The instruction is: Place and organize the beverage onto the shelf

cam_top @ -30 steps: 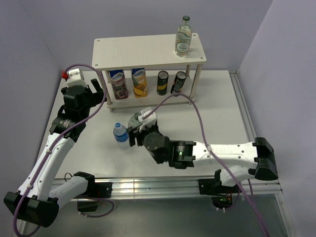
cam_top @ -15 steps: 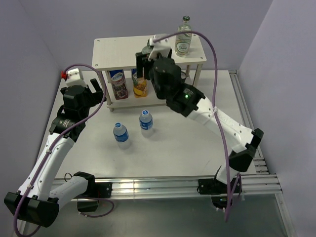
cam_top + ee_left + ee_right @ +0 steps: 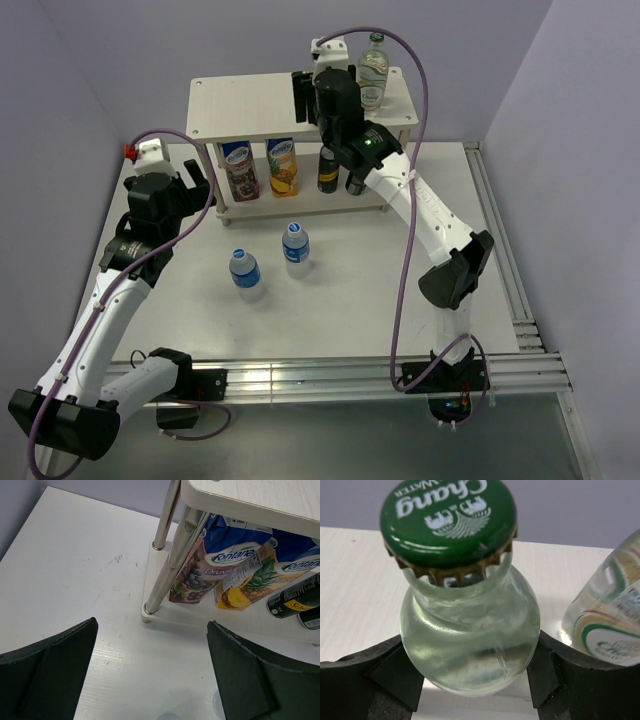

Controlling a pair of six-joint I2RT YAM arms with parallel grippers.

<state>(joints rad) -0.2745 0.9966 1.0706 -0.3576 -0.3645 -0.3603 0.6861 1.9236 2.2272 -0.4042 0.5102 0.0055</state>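
Observation:
My right gripper is over the top board of the shelf and is shut on a green-tinted glass bottle with a green cap. I cannot tell whether the bottle rests on the board. The gripper hides it in the top view. The second glass bottle stands just right of it and also shows in the right wrist view. Two dark cans stand on the lower tier. Two plastic bottles stand on the table. My left gripper is open and empty, left of the shelf.
Two tall printed cartons stand on the lower tier's left half and also show in the left wrist view. A shelf post is close ahead of my left gripper. Walls close the table at the back and sides.
My right arm has carried the glass bottle from the table by the plastic bottles up to the shelf's top board, beside the other glass bottle. The left arm has not moved.

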